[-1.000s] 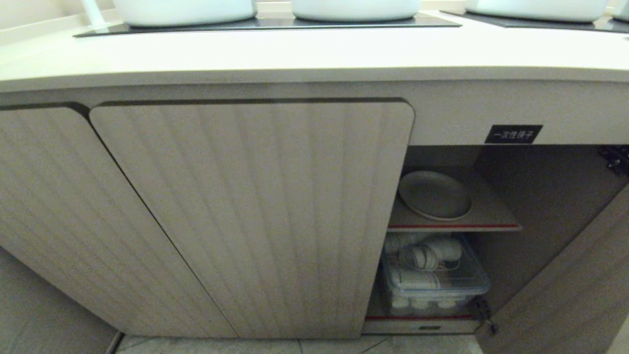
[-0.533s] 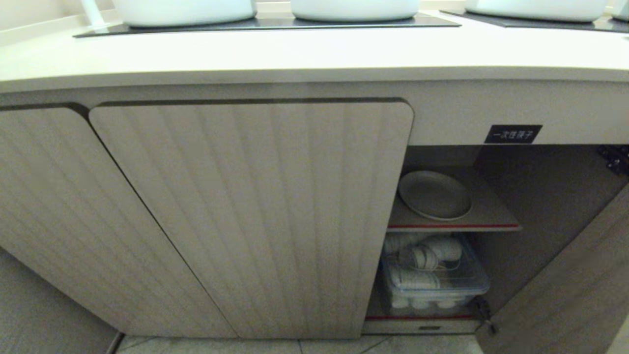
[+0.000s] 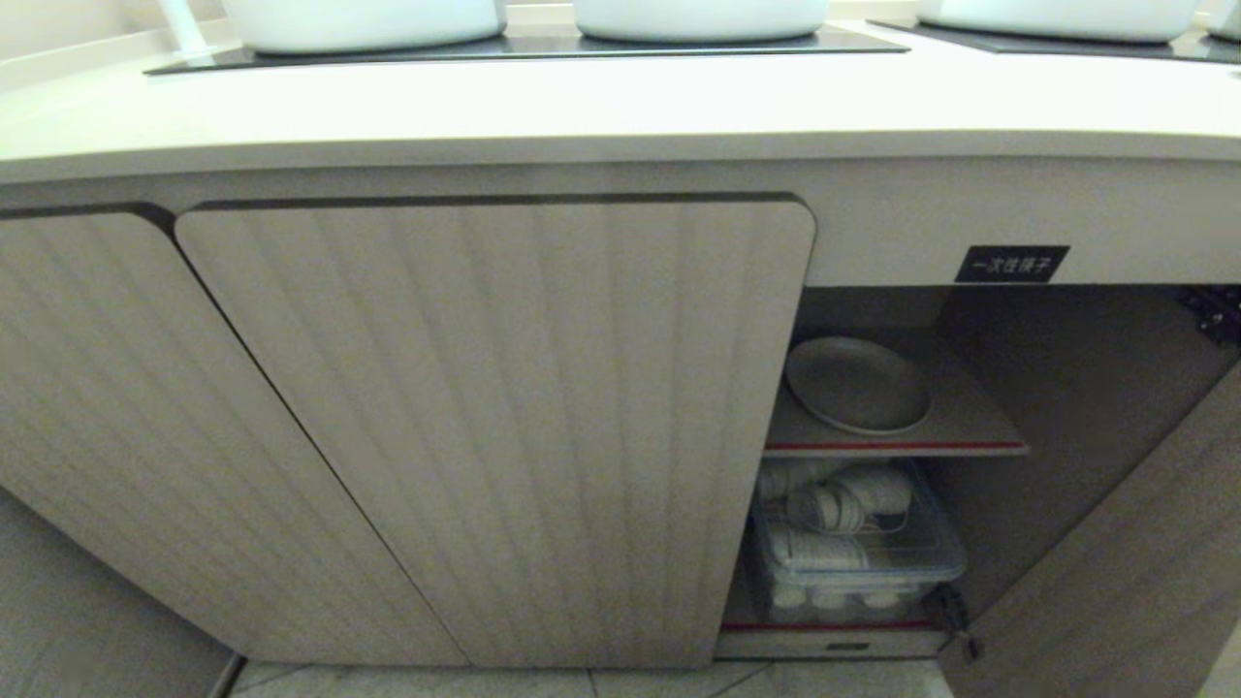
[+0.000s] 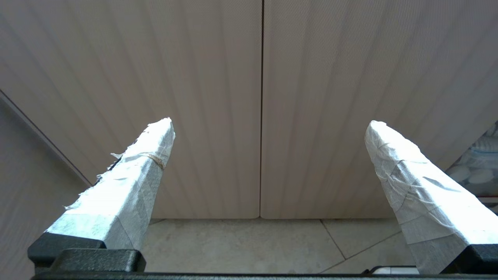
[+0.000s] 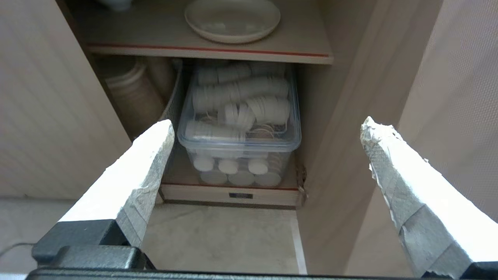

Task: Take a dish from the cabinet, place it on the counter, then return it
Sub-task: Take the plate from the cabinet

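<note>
Both of my grippers, the right gripper point(image 5: 266, 126) and the left gripper point(image 4: 268, 124), stood spread wide and held nothing. Facing the open pale beige ribbed-door cabinet point(image 5: 58, 116), I noted the round cream-white shallow dish point(image 5: 232, 19) lying on its inner shelf point(image 5: 295, 48), far rim cut off. Below, a clear plastic box point(image 5: 239, 144) held stacked white cups.

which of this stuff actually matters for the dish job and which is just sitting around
For the job:
dish on the inner shelf
cabinet, door open
counter
right gripper, open, facing the opening

Just there:
clear bin of white cups
white pots on the cooktop
left gripper, open, facing closed doors
</note>
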Controlling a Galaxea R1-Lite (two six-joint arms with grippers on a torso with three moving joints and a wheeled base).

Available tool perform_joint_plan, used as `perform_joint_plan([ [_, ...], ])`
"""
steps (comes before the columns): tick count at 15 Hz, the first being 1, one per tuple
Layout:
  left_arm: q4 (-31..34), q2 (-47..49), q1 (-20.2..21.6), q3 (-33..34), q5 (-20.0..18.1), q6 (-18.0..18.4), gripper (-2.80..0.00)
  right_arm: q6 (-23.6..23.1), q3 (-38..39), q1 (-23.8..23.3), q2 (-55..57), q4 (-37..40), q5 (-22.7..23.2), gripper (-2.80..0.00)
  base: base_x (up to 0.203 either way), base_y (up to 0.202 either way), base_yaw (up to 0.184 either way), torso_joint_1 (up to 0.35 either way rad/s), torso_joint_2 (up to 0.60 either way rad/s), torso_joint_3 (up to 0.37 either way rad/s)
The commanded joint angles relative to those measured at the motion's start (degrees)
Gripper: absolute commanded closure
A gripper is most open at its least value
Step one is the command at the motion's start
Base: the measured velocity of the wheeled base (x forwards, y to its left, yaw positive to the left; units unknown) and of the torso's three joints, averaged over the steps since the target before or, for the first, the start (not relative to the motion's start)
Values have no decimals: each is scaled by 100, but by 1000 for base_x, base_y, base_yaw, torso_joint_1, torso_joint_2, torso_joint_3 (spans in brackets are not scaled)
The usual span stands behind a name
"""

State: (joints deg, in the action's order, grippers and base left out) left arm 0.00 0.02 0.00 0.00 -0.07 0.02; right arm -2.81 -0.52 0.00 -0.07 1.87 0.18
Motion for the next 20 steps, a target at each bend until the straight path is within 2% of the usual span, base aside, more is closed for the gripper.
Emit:
perform_joint_plan([
  [1, 0, -2, 0, 0, -1, -2, -280, -18, -54, 0, 8, 113, 8, -280, 0, 0, 0, 0, 0, 0],
  [5, 0, -2, 0, 0, -1, -2, -280, -2, -409, 0, 180, 572, 73, -280, 0, 0, 0, 0, 0, 0],
  [9, 0, -2, 0, 0, 5, -2, -280, 60, -805, -8, 1032, 758, 250, -280, 0, 0, 0, 0, 0, 0],
  [16, 0, -2, 0, 0, 0, -2, -280, 518, -1952, -55, 3717, 647, 441, -280, 0, 0, 0, 0, 0, 0],
  [20, 0, -2, 0, 0, -1, -2, -280, 575, -2341, -56, 5512, -147, 485, -280, 0, 0, 0, 0, 0, 0],
])
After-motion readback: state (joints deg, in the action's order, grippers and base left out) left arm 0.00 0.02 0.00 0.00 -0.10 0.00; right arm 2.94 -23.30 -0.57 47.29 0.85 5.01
